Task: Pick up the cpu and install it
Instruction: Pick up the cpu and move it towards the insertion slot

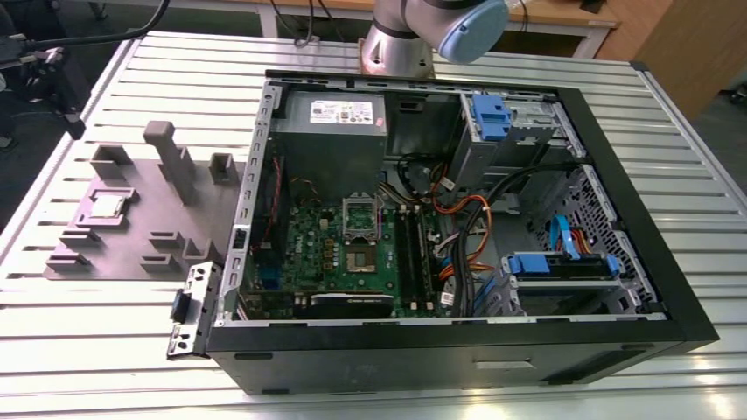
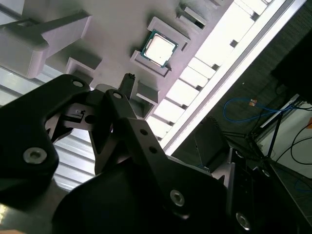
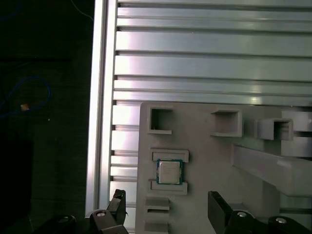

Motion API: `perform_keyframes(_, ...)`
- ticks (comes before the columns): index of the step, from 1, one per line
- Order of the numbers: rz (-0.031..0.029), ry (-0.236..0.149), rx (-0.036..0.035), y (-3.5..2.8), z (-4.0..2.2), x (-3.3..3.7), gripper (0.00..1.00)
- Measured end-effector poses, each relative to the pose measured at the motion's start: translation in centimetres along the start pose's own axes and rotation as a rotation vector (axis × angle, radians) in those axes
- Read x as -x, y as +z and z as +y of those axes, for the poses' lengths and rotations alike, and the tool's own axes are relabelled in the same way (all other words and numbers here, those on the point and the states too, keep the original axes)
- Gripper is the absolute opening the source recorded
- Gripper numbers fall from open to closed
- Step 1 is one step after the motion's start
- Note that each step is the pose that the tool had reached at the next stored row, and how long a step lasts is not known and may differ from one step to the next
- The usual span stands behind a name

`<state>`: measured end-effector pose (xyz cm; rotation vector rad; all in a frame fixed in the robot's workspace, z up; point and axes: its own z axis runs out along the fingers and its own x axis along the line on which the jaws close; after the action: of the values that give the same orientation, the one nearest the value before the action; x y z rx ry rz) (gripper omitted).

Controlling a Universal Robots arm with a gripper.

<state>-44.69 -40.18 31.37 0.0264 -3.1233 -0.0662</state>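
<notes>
A slatted metal table (image 1: 117, 79) carries an open computer case (image 1: 653, 297) lying on its side, with the base of the robot arm (image 1: 403, 44) at the table's far edge. A green motherboard (image 1: 315, 236) lies exposed on the case floor. Beside the case, toward the table edge on the exterior view's left, sits a grey fixture tray (image 1: 129, 254) with raised blocks and pockets.

In the first wrist view the gripper (image 3: 165, 197) hangs over that tray with its jaws spread wide and nothing between them. The motherboard's socket (image 1: 362, 219), framed in silver metal, looks vacant.

The cpu (image 1: 108, 204) lies flat in a shallow seat near the tray's edge on the exterior view's left, about midway along it and well apart from the case. Both wrist views show the cpu (image 3: 169, 171) (image 2: 159, 48) as a small square with a bright silvery lid and a thin green rim, bracketed by two low ledges of the tray.

By these frames the work stands at the pick-up — the approach, with no contact made. A clean lift would seem to call for the fingers centred over the chip, coming down on the two sides the ledges leave free and closing gently on its thin edges.
</notes>
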Motion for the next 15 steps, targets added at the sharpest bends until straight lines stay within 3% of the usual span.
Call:
perform_keyframes(4,-0.0001,-0.001,-0.0001,0.29,-0.1,0.02,0.76)
perform_keyframes(15,0.0007,-0.018,0.0001,2.17,-0.42,0.23,0.76)
